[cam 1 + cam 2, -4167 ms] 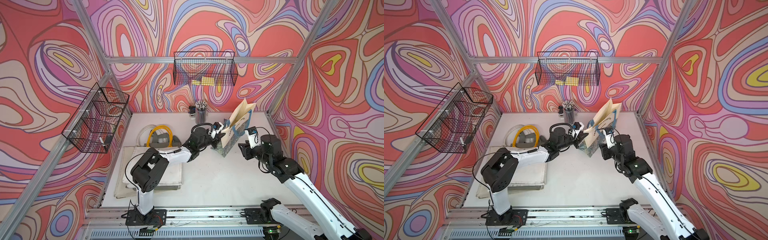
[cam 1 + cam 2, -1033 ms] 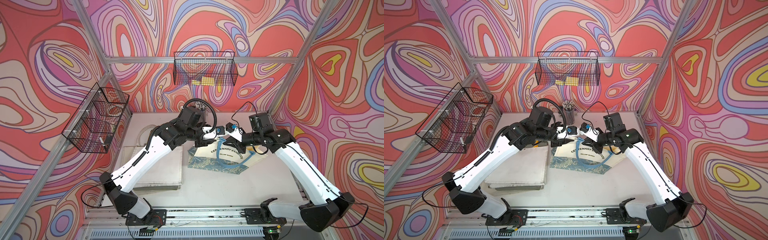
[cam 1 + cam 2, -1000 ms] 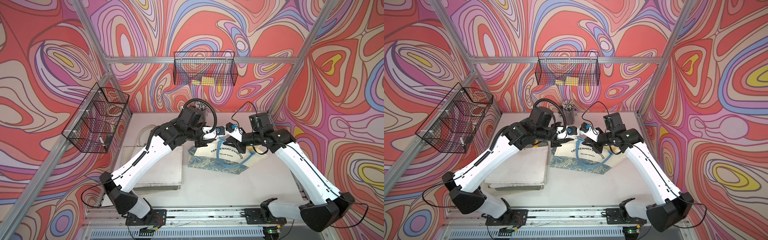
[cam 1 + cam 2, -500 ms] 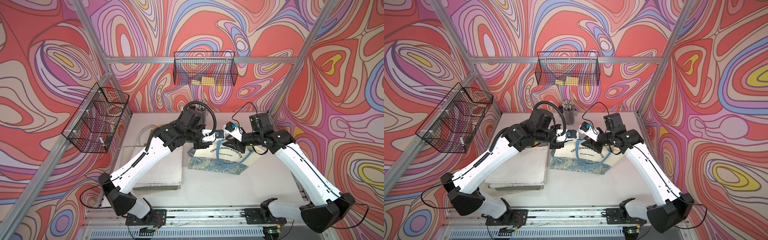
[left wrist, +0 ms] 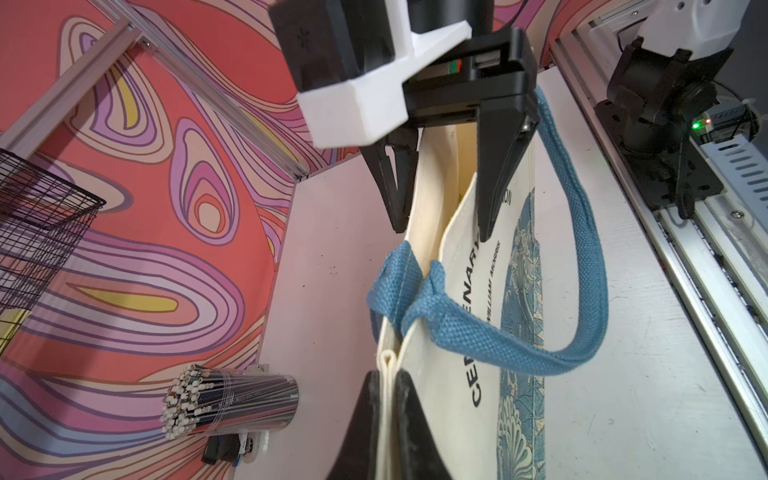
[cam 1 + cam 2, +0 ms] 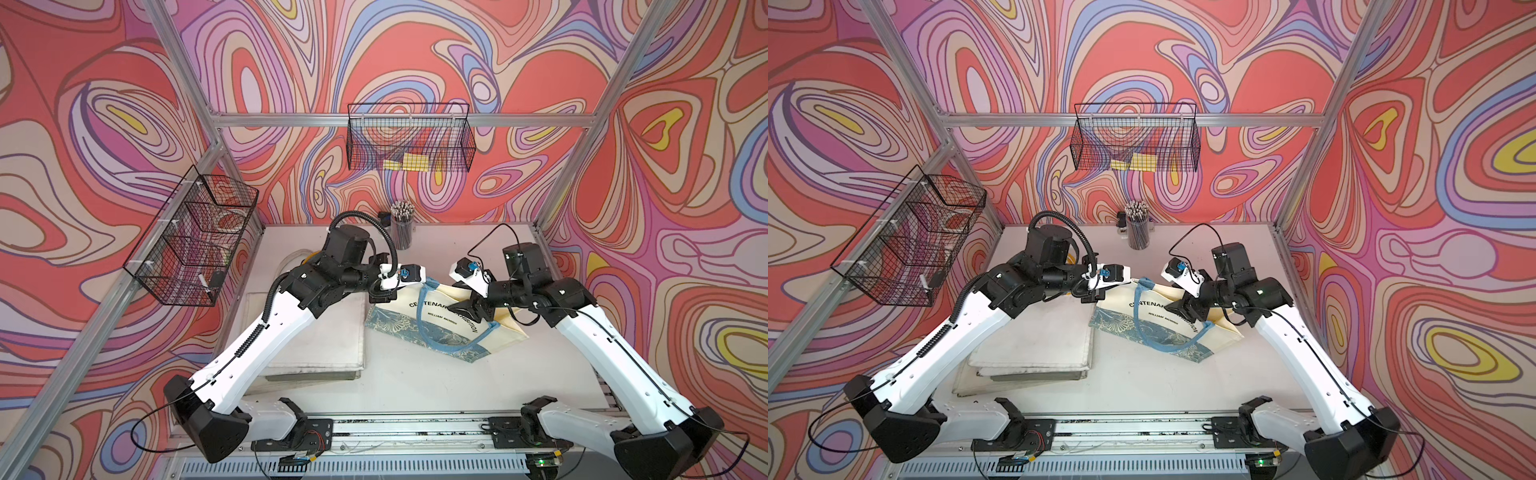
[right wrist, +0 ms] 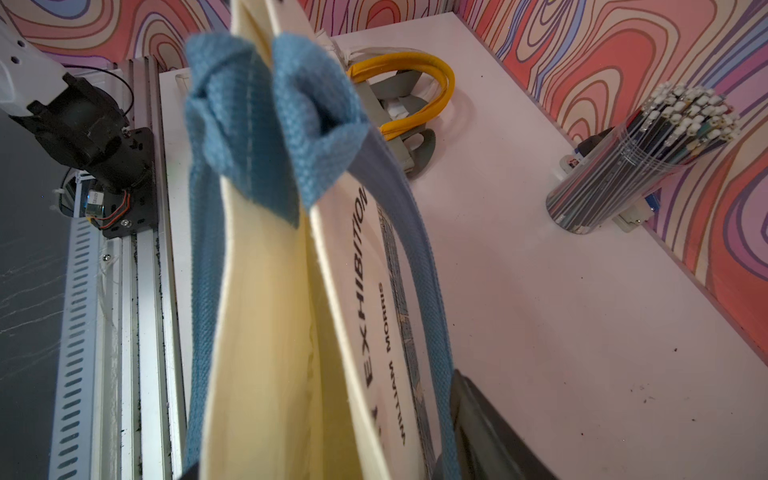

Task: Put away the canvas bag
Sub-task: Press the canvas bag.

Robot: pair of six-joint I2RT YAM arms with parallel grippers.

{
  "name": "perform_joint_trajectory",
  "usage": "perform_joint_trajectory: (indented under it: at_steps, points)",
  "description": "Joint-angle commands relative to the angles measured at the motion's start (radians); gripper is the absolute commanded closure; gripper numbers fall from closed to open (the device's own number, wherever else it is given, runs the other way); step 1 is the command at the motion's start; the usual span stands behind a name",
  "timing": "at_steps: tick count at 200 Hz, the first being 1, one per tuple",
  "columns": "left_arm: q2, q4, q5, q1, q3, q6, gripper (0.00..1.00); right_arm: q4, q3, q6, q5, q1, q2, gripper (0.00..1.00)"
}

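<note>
Over the table [image 6: 415, 374], canvas bag [image 6: 399, 326] rim pinched by left gripper [image 5: 388, 382]

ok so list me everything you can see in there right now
canvas bag: one, cream with blue print and blue handles, mid-table, top edge held up
folded cloths: one stack, off-white, on the table, left arm's side
pencil cup: one, clear, back of the table
grey bag: one, yellow handle, behind the left arm
wire baskets: two, black, side wall and back wall
yellow notes: about two, back-wall basket
table: one, white
left gripper: black, shut on the bag's edge
right gripper: black, open, astride the edge
</note>
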Motion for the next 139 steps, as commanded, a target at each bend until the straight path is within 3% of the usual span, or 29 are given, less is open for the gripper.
perform_joint_trajectory:
  at_steps: [1,33,71,99,139]
  points:
    - [-0.053,0.11,0.097,0.018,-0.001,0.008,1.0,-0.068,0.023,-0.017,0.044,-0.002,-0.003,0.32]
    - [-0.081,0.148,0.072,0.047,-0.033,-0.02,1.0,-0.134,0.04,-0.01,0.033,-0.005,-0.008,0.35]
    - [-0.096,0.205,0.072,0.085,-0.079,-0.071,1.0,-0.152,0.031,0.012,0.026,-0.005,-0.032,0.45]
    - [-0.096,0.216,0.083,0.085,-0.084,-0.096,1.0,-0.183,0.048,0.012,0.011,-0.005,-0.013,0.63]
    - [-0.087,0.188,0.042,0.087,-0.077,-0.087,1.0,-0.225,0.086,-0.009,0.034,-0.006,0.007,0.98]
